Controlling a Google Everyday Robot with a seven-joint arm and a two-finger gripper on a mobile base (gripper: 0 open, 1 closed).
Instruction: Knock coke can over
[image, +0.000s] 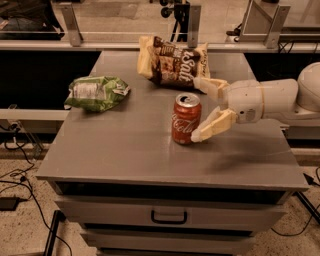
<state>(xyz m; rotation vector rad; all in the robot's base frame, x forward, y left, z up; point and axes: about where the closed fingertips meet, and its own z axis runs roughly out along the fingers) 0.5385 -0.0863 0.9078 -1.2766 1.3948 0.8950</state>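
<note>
The coke can (185, 119), red-orange with white script and a silver top, stands upright near the middle of the grey cabinet top (125, 155). My gripper (199, 110) reaches in from the right, low over the surface, with its fingers spread open. The near cream finger (214, 125) is in front of the can's lower right edge. The far finger (211, 86) points left behind the can, apart from it.
A green chip bag (95, 92) lies at the left. A cream-and-brown "Salt" snack bag (172, 64) lies at the back, just behind the gripper. The cabinet has drawers in front (169, 216). Cables lie on the floor at the left.
</note>
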